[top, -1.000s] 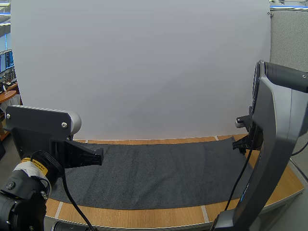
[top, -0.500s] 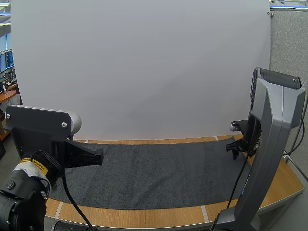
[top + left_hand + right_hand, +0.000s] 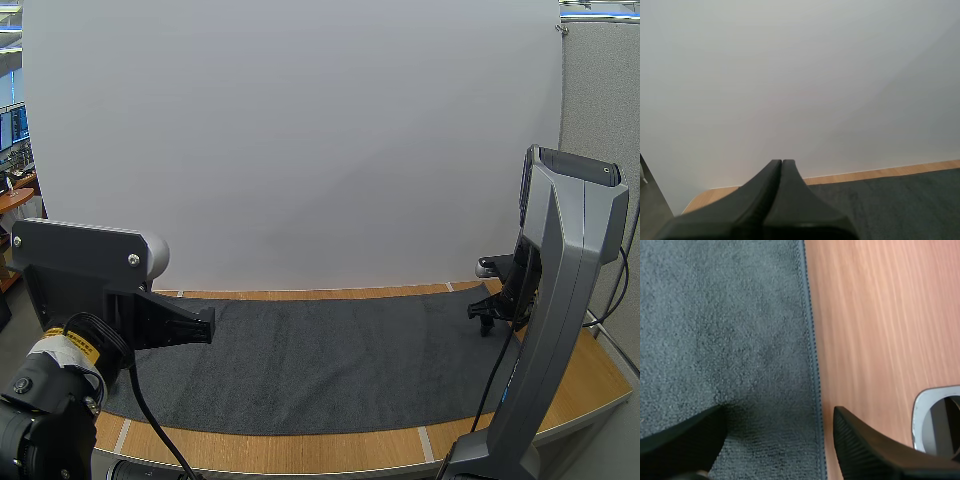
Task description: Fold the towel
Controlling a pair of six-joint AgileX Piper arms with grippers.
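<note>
Pointing steeply down, our right end effector (image 3: 779,416) holds its fingers wide apart, one over the dark grey towel (image 3: 330,360) and one over the wooden surface (image 3: 300,452), the hem (image 3: 812,340) between them. The towel lies spread flat across the surface. Our right arm (image 3: 565,300) stands tall at its right end. Our left end effector (image 3: 782,165), fingers pressed together, reaches level over the left end.

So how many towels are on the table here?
1: a dark grey towel spread flat across the wooden table, its right edge below the open right gripper.
</note>
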